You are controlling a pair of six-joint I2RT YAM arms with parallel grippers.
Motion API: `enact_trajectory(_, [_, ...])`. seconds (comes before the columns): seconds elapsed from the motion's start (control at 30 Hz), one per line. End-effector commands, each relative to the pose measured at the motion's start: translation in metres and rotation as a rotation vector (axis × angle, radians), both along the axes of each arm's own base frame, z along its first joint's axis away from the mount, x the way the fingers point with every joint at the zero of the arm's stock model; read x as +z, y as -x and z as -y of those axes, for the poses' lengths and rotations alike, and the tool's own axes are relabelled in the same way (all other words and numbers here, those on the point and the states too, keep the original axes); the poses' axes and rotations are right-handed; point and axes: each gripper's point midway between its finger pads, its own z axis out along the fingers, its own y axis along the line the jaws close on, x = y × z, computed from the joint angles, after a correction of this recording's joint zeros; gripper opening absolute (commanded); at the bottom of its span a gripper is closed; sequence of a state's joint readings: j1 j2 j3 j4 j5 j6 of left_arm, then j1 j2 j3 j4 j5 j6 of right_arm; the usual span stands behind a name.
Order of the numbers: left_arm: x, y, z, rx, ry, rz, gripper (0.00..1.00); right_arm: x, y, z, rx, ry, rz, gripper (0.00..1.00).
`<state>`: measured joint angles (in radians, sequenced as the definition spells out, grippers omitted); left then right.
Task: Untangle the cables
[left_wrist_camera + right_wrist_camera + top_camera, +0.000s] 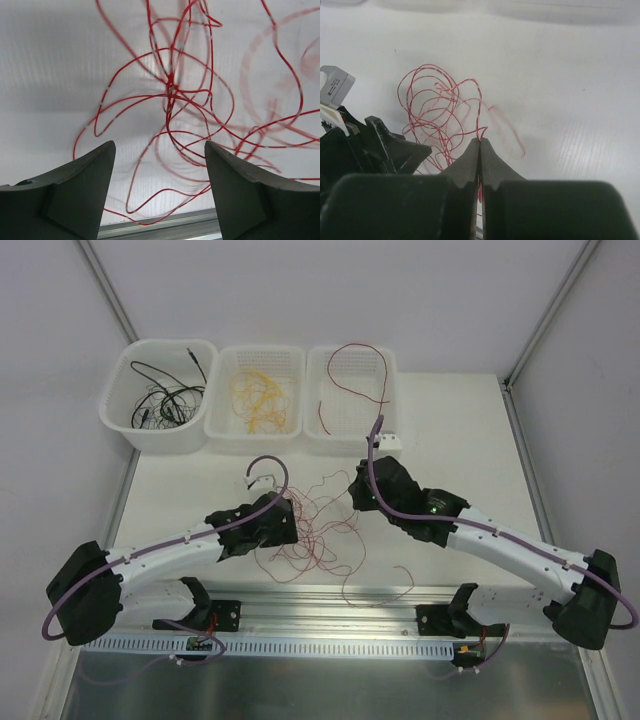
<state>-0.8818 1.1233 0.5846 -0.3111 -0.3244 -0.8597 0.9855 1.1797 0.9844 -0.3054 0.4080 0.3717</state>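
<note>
A tangle of thin red cables [312,532] lies on the white table between my two grippers. My left gripper [285,523] is open at the tangle's left edge. In the left wrist view [160,145] its jaws stand wide apart above the red loops [172,92], which meet in a knot. My right gripper [355,490] is shut on a red cable at the tangle's upper right. The right wrist view shows the pinched strand running between its closed fingertips [480,141], with the rest of the red loops [437,107] spread beyond.
Three white baskets stand at the back: the left one [158,395] holds black cables, the middle one [255,390] yellow cables, the right one [352,385] one red cable. A metal rail [330,605] runs along the table's near edge.
</note>
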Motion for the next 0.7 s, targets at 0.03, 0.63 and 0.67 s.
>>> enact_trajectory(0.03, [-0.005, -0.009, 0.001, 0.036, -0.011, 0.002, 0.7, 0.022, 0.005, 0.027, 0.004, 0.084, 0.057, 0.01])
enact_trajectory(0.63, [-0.04, -0.009, -0.01, 0.069, -0.092, -0.085, 0.0, 0.082, 0.015, 0.149, -0.219, 0.239, 0.23, 0.02])
enact_trajectory(0.67, [-0.039, -0.01, -0.012, 0.073, -0.092, -0.083, 0.0, 0.086, 0.017, 0.165, -0.25, 0.279, 0.247, 0.03])
